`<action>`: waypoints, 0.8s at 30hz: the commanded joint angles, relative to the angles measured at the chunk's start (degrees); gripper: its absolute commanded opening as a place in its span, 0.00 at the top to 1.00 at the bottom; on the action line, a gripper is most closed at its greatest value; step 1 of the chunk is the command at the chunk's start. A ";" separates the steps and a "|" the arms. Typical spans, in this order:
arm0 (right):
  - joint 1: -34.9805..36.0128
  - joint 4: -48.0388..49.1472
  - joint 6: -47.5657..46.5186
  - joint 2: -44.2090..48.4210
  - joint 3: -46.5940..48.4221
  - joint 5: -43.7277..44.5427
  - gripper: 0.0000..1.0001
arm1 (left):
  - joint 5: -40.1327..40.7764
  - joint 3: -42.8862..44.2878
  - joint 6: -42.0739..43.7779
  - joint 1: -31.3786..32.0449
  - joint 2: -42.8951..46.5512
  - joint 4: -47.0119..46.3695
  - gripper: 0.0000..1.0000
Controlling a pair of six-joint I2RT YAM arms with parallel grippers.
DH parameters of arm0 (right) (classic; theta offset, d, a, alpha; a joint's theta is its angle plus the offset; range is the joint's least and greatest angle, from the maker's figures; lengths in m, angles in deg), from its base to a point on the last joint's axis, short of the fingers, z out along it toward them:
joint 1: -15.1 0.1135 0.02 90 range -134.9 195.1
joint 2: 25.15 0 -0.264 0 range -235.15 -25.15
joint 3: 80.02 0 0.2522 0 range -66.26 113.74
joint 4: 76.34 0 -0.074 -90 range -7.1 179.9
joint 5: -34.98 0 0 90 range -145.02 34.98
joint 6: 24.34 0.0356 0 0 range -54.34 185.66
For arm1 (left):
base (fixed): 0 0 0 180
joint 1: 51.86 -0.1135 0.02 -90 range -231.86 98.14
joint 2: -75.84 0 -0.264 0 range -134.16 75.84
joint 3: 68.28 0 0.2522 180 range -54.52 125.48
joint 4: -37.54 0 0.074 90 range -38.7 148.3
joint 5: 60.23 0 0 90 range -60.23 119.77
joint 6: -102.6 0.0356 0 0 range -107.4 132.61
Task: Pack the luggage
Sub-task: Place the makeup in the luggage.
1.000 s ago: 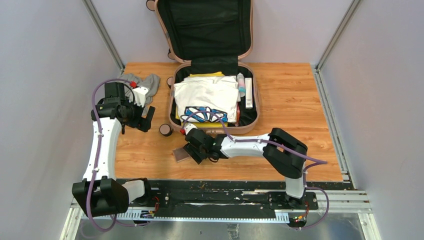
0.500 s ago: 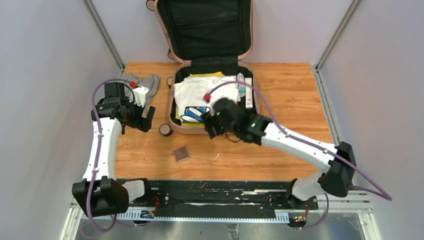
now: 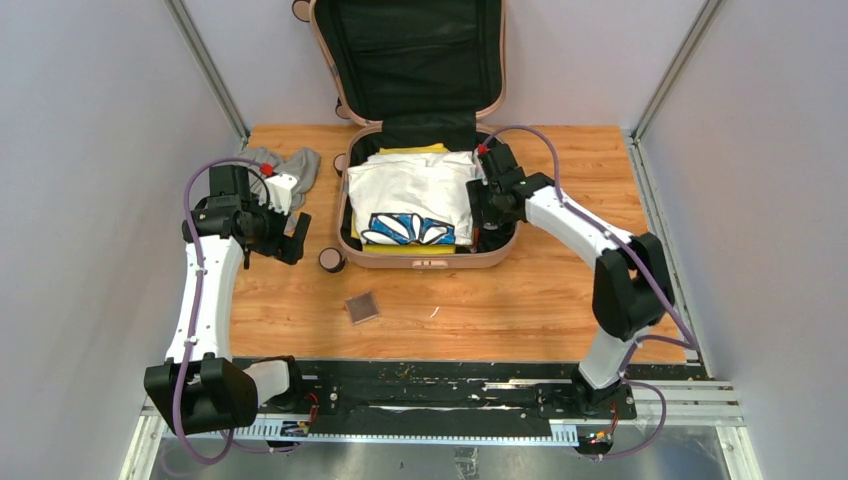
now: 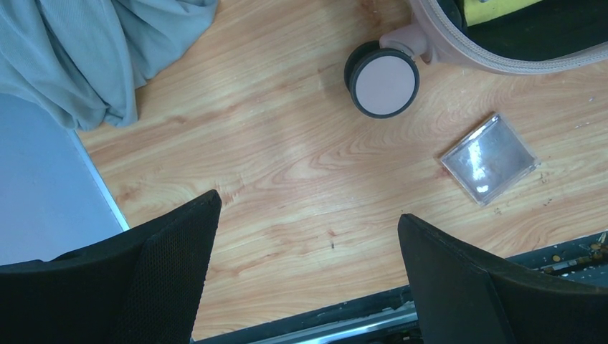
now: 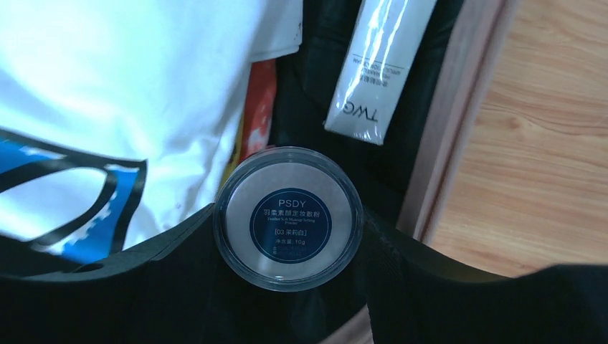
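My right gripper [image 5: 288, 240] is closed on 1 round clear jar [image 5: 288, 215], with 1 black finger [image 5: 179, 244] pressing on each side of it. The jar's silver lid carries a dark blue disc reading "PSDY", and below that are small Chinese characters, "03" and "10g". The gripper hangs over the right-hand strip inside the luggage [image 3: 430, 262]. This pale pink suitcase lies open on the table [image 3: 500, 310], its black-lined lid standing up against the back wall.

Just ahead of the jar lies 1 white tube [image 5: 380, 64]. I can read "TWG" on it, but the smaller print is too fine. To the left of the jar is 1 folded white shirt [image 5: 107, 86] with a blue-and-black print. A red edge [image 5: 258, 118] shows beneath it, between shirt and jar. To the right of the fingers runs the suitcase's pink rim, then bare wood.

My left gripper [image 4: 308, 279] is spread wide and holds nothing, hovering above the table off the luggage's left side. Ahead of its fingers I count 1 black wheel [image 4: 382, 79] with a pale hub, fixed to the suitcase corner. To the right of the wheel, 1 clear square case [image 4: 489, 158] lies flat on the wood. Ahead and to the left lies 1 crumpled grey-blue cloth [image 4: 86, 50]. A yellow item [image 4: 495, 7] shows inside the shell.
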 commanded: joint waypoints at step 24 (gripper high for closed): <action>-2.07 -3.84 2.51 -7.74 6.06 -0.92 0.07 | 0.52 -0.43 1.73 -0.38 0.77 0.46 0.00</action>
